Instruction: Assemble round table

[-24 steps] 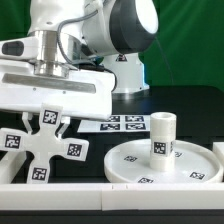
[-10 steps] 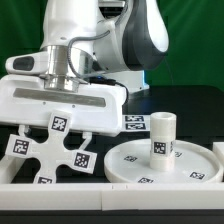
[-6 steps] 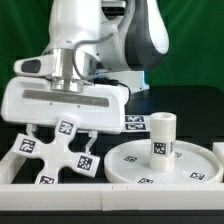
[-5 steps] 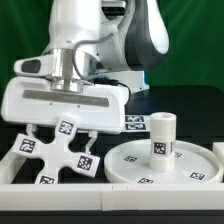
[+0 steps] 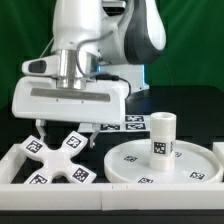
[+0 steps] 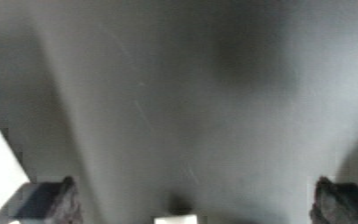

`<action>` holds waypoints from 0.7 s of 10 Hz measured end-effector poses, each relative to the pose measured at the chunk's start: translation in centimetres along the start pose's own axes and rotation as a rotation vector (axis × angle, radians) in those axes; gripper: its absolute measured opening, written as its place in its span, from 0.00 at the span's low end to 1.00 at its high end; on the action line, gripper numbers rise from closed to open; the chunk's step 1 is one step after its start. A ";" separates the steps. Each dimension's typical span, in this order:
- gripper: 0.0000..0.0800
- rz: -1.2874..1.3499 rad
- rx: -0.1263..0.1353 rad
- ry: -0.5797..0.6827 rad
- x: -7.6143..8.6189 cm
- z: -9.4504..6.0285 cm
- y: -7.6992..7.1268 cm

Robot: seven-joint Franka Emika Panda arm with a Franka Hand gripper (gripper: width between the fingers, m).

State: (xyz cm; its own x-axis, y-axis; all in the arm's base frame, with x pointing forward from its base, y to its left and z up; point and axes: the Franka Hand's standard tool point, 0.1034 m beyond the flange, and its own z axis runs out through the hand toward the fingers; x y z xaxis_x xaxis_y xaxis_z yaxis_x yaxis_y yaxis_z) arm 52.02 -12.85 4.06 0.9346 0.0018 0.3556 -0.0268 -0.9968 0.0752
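Wrist view's mostly grey blur, only my fingers (image 6: pixel 48 200) and some white pieces show at its edges. My hand (image 5: pixel 65 131) points down at a tilt, low over the foot (image 5: pixel 55 163), spread wide.

Premises: a robotics laboratory test bench, not a dwelling or shop. Evidence noted:
- A white industrial robot arm (image 5: pixel 100 30) stands over a matt black table (image 5: pixel 195 105).
- A plain green backdrop (image 5: pixel 20 40) closes the scene behind the claw (image 5: pixel 65 132).
- A white border rail (image 5: pixel 110 195) fences the table edge on the camera's side of the claw.
- The marker board (image 5: pixel 128 124) lies flat just behind the claw.
- Printed black-and-white square tags are fixed to the white plastic parts: the cross-shaped foot (image 5: pixel 58 160) beneath the claw, and the leg (image 5: pixel 160 122) and disc (image 5: pixel 190 160) beside it
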 end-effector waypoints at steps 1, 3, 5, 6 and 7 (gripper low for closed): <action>0.81 0.007 0.004 0.004 0.4 -1.2 0.0; 0.81 0.015 0.016 -0.003 0.5 -1.8 -0.4; 0.81 0.016 0.017 -0.006 0.4 -1.6 -0.4; 0.81 0.016 0.017 -0.007 0.4 -1.6 -0.4; 0.81 0.015 0.018 -0.008 0.4 -1.6 -0.5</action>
State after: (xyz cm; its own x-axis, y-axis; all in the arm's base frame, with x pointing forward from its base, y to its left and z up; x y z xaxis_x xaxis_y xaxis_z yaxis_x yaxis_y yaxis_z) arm 51.81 -12.24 5.69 0.9370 -0.0143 0.3490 -0.0347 -0.9980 0.0525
